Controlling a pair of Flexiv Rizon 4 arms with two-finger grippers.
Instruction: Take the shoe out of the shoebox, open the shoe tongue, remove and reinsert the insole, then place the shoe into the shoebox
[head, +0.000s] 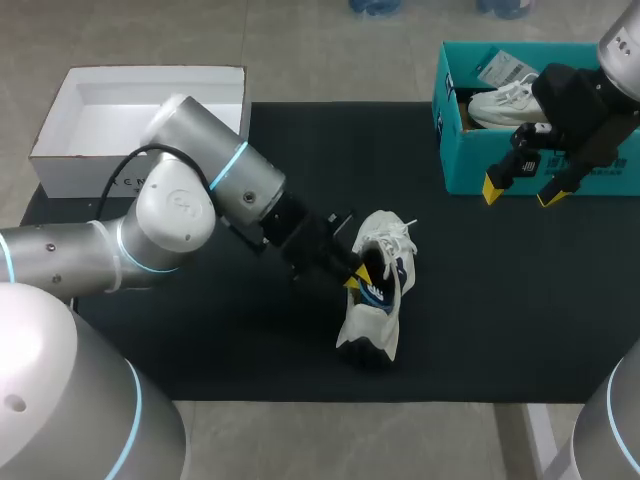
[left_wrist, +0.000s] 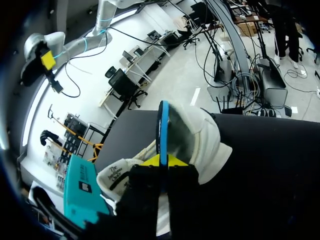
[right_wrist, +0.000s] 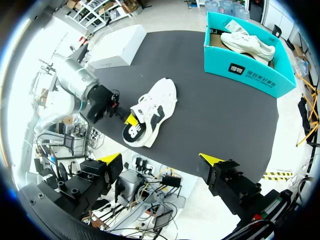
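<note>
Left gripper (left_wrist: 162, 161) pinches the thin, blue-edged dark insole (left_wrist: 163, 125) at the mouth of the white mesh sneaker (head: 375, 325), standing upright well apart from the teal cardboard shoebox (head: 460, 165). Light and floppy, the insole probably handles best gripped by its heel end. Right gripper (head: 522, 190) hangs spread just beside the box.

Matt cloth and card, glossy casing
Shoe (head: 372, 325) white mesh cloth; mat (head: 500, 300) matt black; shoebox (head: 462, 160) teal card; left arm (head: 180, 205) glossy silver.

Silver-grey arms (head: 180, 215), blue-lit joint rings (head: 230, 163), black cable (head: 140, 152), yellow fingertips (head: 493, 188)
</note>
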